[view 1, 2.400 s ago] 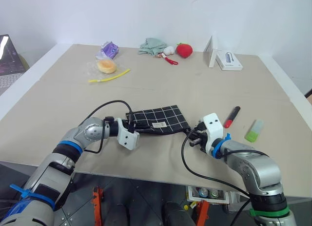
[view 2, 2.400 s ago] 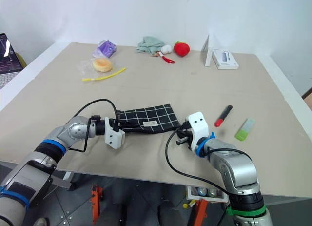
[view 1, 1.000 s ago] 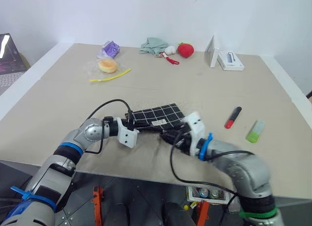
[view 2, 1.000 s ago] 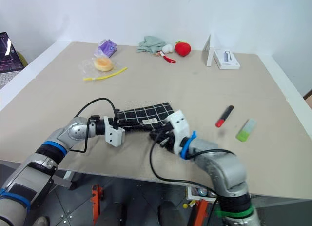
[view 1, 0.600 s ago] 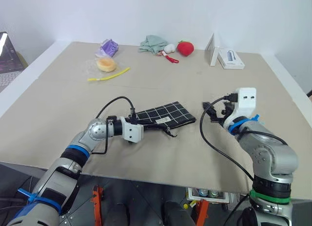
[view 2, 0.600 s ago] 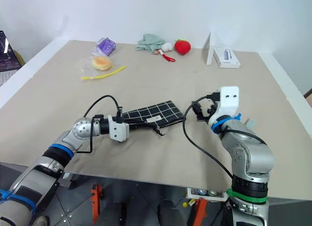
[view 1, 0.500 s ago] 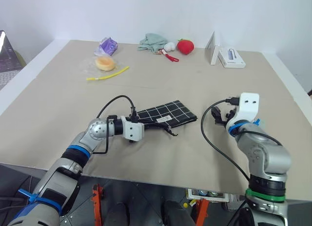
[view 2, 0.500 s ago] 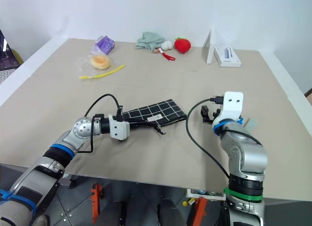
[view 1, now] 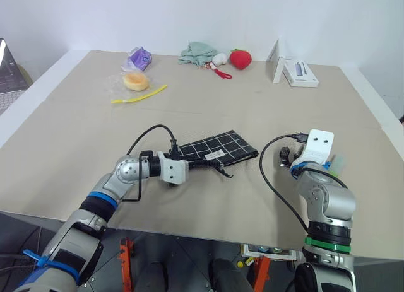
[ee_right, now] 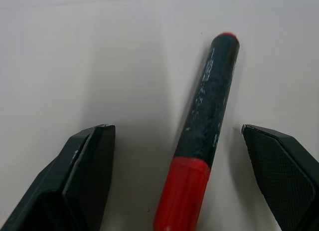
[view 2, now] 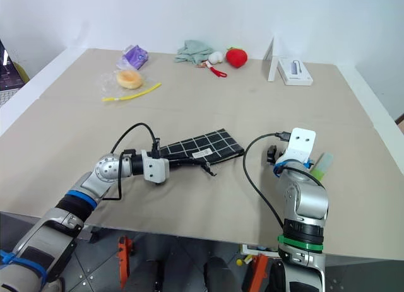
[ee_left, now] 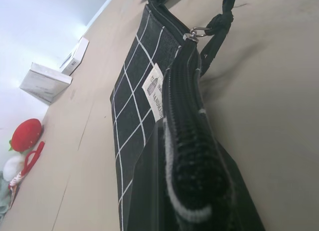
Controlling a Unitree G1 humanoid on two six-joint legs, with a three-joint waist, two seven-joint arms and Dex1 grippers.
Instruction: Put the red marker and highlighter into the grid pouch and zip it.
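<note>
Big beige tabletop (view 1: 208, 115) w/ white edging, and most of the middle is bare; clutter sits along the far edge: a purple wrapped packet (view 1: 140, 55), a teal crumpled cloth (view 1: 197, 53), a round red strawberry plush (view 1: 240, 59) and a white box w/ upright card (view 1: 295, 74), plus a bun in clear plastic (view 1: 136, 81) and a long thin yellow strip (view 1: 139, 95) far-left. Near edge is close to both arms. The flat black fabric grid pouch w/ white lines and a small white label (view 1: 218, 147) lies slightly left of centre, near the front, its zipper edge facing the robot and the black pull cord (view 1: 219, 168) trailing on the table. The left gripper (view 1: 183, 164) points to the right, about level, fingers clamped tight on the pouch's left end at the zipper seam. The slim red marker, black barrel w/ red end (ee_right: 202, 136), lies flat on the table right-front, well apart from the pouch. The right gripper (ee_right: 184, 161) is spread wide, a finger on each side of the marker, not touching it, nothing held. The short light-green highlighter (view 2: 320, 165) peeks out just beyond the right wrist's white housing, near the right edge.
</note>
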